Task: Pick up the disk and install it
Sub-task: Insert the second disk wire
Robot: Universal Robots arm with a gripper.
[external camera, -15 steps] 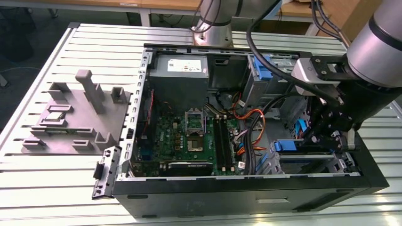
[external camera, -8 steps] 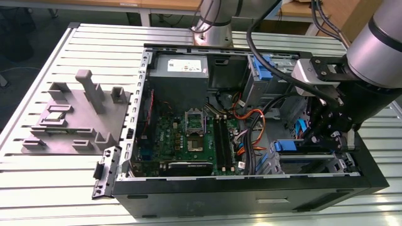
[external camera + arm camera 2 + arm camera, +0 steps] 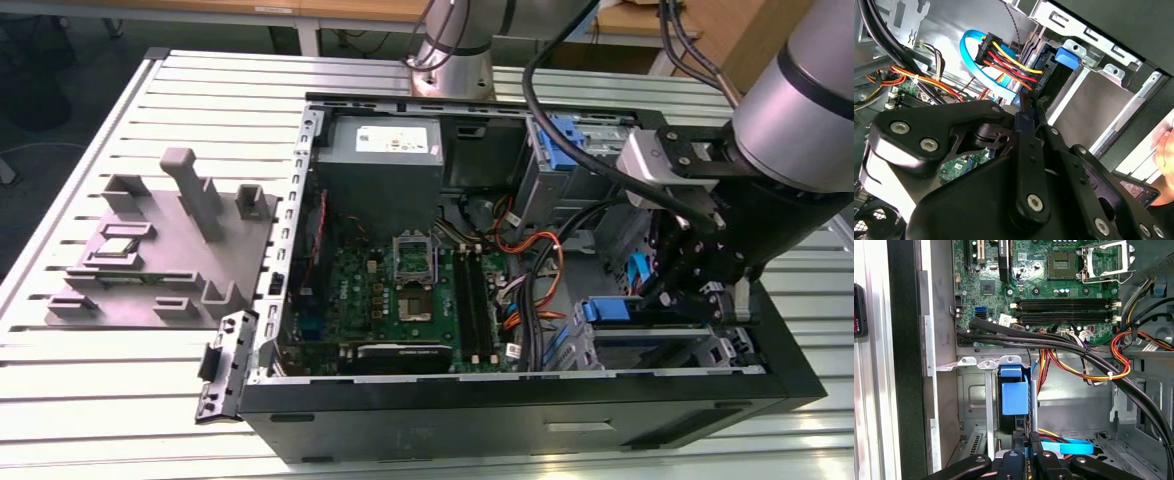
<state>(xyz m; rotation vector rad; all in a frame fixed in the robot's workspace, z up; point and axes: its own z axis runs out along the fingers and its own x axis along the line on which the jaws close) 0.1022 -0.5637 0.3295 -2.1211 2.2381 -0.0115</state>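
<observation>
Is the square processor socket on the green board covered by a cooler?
No, in the first wrist view the processor socket lies bare on the green board.

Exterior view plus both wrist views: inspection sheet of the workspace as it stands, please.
Surface: slatted aluminium table, carrying an open black computer case.
Job's things: disk in its blue plastic carrier, standing edge-on in the case's drive bay; metal body hidden.
Clutter: grey plastic fixture block on the table at the exterior view's left, beside the case.
Grippers: black pincer inside the case, right at the carrier's edge.
Cables: red, yellow and black power bundle and light blue flat data cable close to the pincer; thick black cables cross above the bay.
Surroundings: wooden desk behind the table.
</observation>
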